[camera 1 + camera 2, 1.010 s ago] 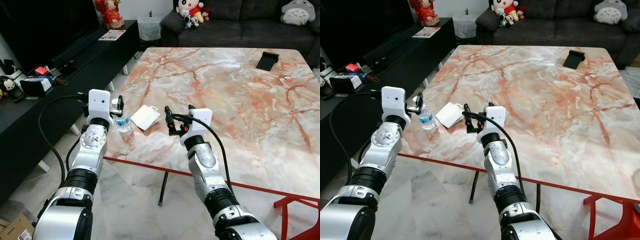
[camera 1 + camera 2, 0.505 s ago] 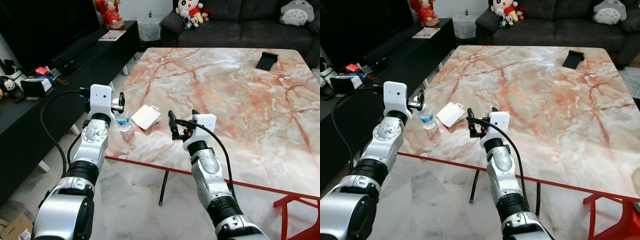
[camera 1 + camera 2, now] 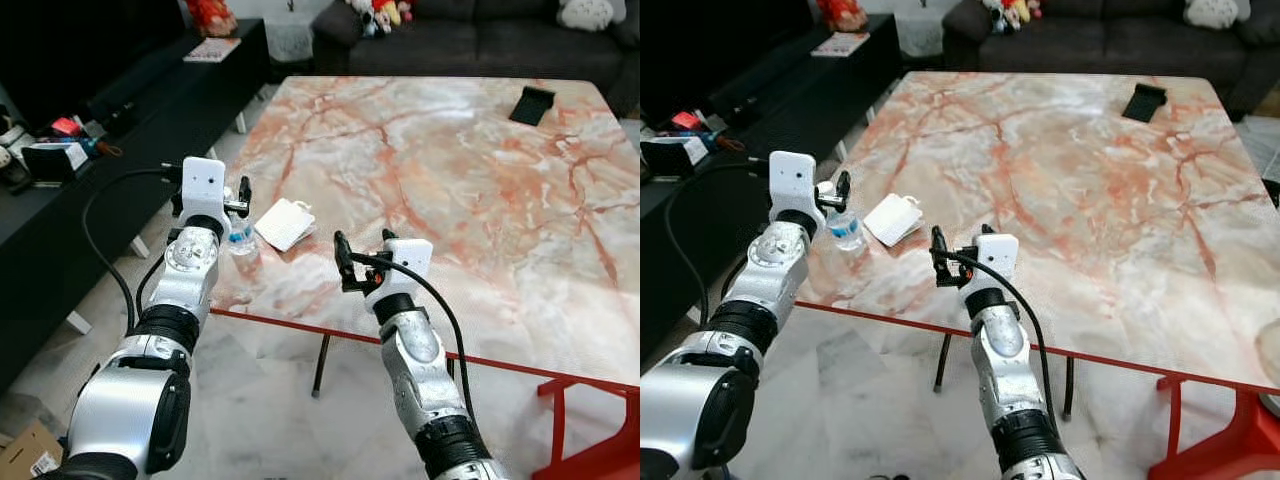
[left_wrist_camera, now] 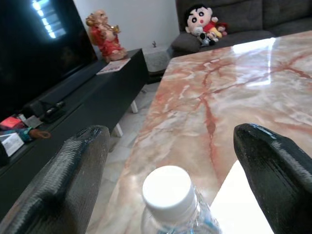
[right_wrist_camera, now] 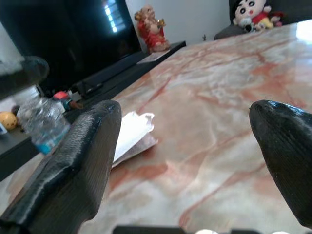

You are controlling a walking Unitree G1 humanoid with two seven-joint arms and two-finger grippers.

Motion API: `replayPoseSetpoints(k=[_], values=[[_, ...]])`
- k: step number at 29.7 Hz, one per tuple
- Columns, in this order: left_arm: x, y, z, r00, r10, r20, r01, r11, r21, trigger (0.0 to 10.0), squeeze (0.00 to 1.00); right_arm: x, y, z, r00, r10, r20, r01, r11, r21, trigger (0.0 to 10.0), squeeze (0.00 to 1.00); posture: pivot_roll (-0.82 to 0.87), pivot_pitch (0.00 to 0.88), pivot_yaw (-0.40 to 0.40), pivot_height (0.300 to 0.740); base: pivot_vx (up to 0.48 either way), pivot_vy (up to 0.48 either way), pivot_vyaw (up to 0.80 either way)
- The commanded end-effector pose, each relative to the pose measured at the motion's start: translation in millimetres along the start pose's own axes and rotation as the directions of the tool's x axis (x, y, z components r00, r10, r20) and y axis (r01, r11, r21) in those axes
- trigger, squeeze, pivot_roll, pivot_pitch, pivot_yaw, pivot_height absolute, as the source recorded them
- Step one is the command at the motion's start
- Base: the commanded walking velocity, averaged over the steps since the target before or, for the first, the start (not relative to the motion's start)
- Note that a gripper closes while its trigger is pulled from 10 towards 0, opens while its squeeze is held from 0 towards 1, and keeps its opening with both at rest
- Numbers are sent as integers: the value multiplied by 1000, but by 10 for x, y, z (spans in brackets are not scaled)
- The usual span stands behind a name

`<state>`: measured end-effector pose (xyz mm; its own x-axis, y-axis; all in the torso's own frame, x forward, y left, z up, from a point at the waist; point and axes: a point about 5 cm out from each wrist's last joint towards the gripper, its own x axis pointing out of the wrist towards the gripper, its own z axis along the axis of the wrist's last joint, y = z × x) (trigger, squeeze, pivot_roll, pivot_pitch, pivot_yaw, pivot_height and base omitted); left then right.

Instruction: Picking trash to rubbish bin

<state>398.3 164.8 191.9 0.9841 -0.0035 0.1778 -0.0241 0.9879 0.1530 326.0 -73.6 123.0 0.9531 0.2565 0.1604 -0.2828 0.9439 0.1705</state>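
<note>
A small clear water bottle [image 3: 243,238] with a white cap [image 4: 165,187] stands near the marble table's left front corner. My left gripper [image 3: 237,203] is open at the bottle's top, and its two black fingers [image 4: 73,180] stand wide on either side of the cap without touching it. A crumpled white paper wrapper [image 3: 284,222] lies just right of the bottle. My right gripper [image 3: 362,257] hovers open over the table's front edge, short of the wrapper [image 5: 131,134], with nothing between its fingers [image 5: 83,161].
The marble table [image 3: 470,190] has a red frame along its front edge [image 3: 480,362]. A black object [image 3: 531,102] lies at the far right of the table. A black TV console [image 3: 100,130] runs along the left and a dark sofa [image 3: 480,30] stands behind.
The camera has tilted, shifting the scene up. My right gripper has drawn back toward the table's front edge. The left gripper stays at the bottle.
</note>
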Motion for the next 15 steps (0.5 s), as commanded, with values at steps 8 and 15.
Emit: replayPoseSetpoints(k=[8, 15], values=[[43, 163, 66, 1000, 29, 3, -29, 999, 24, 10000, 0, 84, 163, 221, 996, 75, 47, -76, 997, 15, 10000, 0, 55, 155, 75, 740, 0, 0, 0], [49, 214, 74, 999, 48, -3, -48, 998, 33, 10000, 0, 129, 224, 312, 993, 100, 61, -102, 995, 20, 10000, 0, 63, 169, 78, 740, 0, 0, 0]])
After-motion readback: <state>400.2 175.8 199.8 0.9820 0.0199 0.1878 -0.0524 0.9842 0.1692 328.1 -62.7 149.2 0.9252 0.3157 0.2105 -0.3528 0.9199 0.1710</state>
